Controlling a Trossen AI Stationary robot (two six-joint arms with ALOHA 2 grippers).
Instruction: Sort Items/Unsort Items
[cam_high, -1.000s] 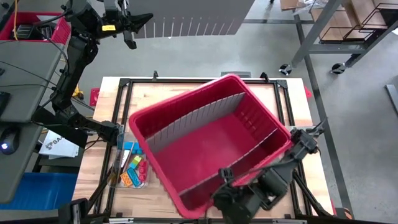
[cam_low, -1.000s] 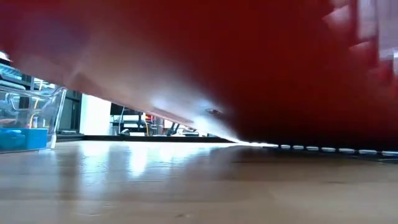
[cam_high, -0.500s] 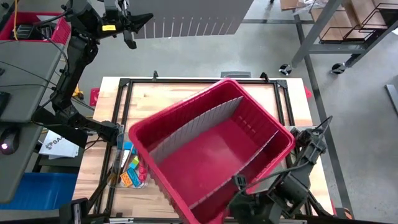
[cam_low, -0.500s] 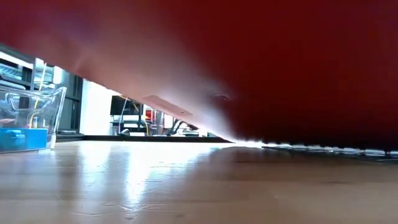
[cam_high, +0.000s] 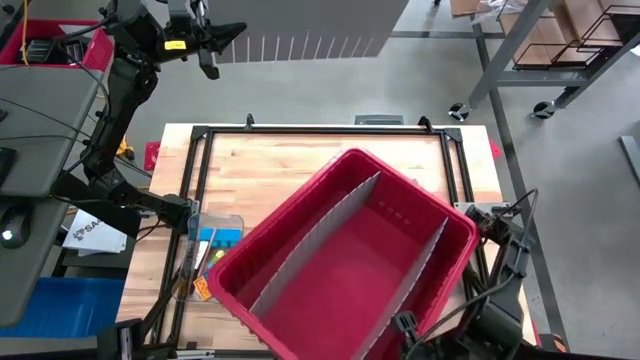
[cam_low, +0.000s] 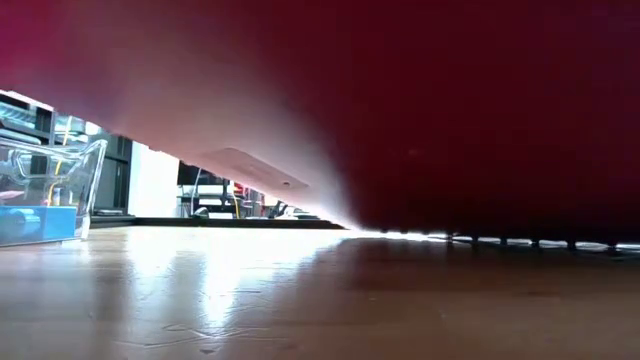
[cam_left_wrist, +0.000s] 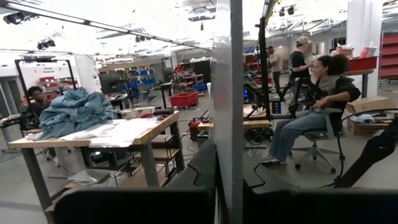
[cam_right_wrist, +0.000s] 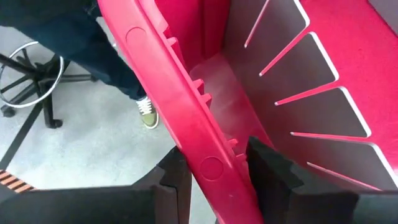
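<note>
A light wooden table (cam_high: 300, 165) edged by a black frame stands on a grey workshop floor, with benches and seated people beyond it in the left wrist view.

The items (cam_high: 212, 262), small coloured blocky pieces in blue, yellow and orange, lie in a clear plastic tub (cam_high: 232, 219) at the table's left edge; the low view shows the same tub with blue pieces at its bottom. Part of the tub is hidden from above by the near-left corner of the red bin (cam_high: 350, 262).

The red bin is tilted and lifted over the centre and right of the table. Grey dividers (cam_high: 330, 225) part it into long compartments, and every visible compartment is bare. In the low view its underside hangs clear of the table on the left and meets it at the right.

The right gripper (cam_right_wrist: 217, 171), at the near right edge of the table, pinches the bin's rim, one finger outside the wall and one inside.

The left gripper (cam_high: 208, 48) is raised well beyond the table's far left corner, its fingers pressed onto a grey divider panel (cam_left_wrist: 227, 106).

Judged from this pose, the step in hand is repositioning the bin. It would be done well by holding the rim pinch firm, moving slowly, and keeping the bin's low corner off the tub so the items are not knocked out.
</note>
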